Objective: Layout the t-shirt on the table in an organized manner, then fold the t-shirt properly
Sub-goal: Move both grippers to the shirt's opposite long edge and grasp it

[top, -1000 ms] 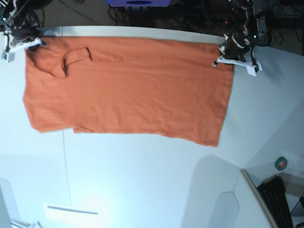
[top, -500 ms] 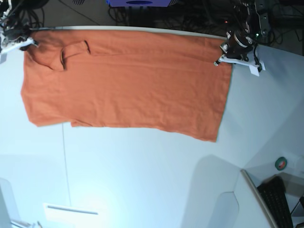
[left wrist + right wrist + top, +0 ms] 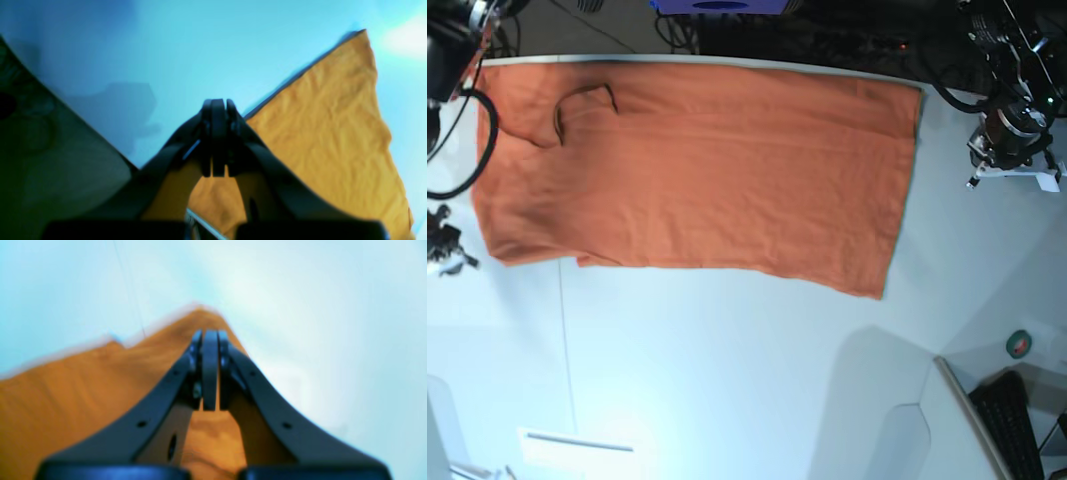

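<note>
T-shirt [image 3: 697,170] flat on table [image 3: 727,380], green roll [image 3: 1020,344] far corner

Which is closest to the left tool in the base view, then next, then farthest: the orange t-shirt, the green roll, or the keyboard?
From the left tool, at the view's upper right:
1. T-shirt: its near edge lies just beside the tool, toward the view's left.
2. Green roll: below the tool, by the right edge.
3. Keyboard: lowest, in the bottom right corner, past the roll.
</note>
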### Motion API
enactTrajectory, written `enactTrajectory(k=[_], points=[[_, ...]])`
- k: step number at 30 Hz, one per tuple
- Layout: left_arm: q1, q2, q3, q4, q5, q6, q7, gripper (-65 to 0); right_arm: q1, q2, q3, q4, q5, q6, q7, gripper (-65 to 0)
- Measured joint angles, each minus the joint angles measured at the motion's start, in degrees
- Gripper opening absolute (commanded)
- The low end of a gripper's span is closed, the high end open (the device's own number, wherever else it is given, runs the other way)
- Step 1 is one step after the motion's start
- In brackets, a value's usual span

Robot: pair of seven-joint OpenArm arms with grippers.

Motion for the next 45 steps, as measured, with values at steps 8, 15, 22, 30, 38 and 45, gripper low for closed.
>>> enactTrajectory(k=[8, 15, 22, 30, 38, 45], points=[[-5.97, -4.59, -0.26, -5.44, 0.42, 0.22, -0.44, -25.0, 18.88, 5.05, -17.20, -29.42, -0.17, -0.15, 0.72, -16.4], [-9.49, -5.38, 0.15, -12.28, 0.55, -4.74, -0.46, 0.0, 19.37, 5.14, -26.99, -38.60, -0.17, -0.52, 13.00, -15.6], [-15.78, -7.39, 9.07, -19.93, 1.09, -8.87, -0.48, 0.0, 21.42, 5.22, -30.29, -47.15, -0.17, -0.57, 19.54, -15.6], [-28.13, -9.62, 20.11, -35.36, 1.33, -8.85, -1.86, 0.0, 21.42, 5.51, -30.53, -47.15, -0.07, -6.29, 20.17, -15.6], [-42.66, -13.55, 45.97, -56.19, 0.48, -9.18, -8.76, 0.0, 21.24, 5.27, -30.58, -47.12, -0.26, -6.25, 19.96, -15.6], [-47.67, -14.03, 56.28, -61.29, 0.46, -9.42, -14.36, 0.0, 20.76, 5.49, -30.58, -47.12, -0.15, -6.29, 19.89, -15.6]])
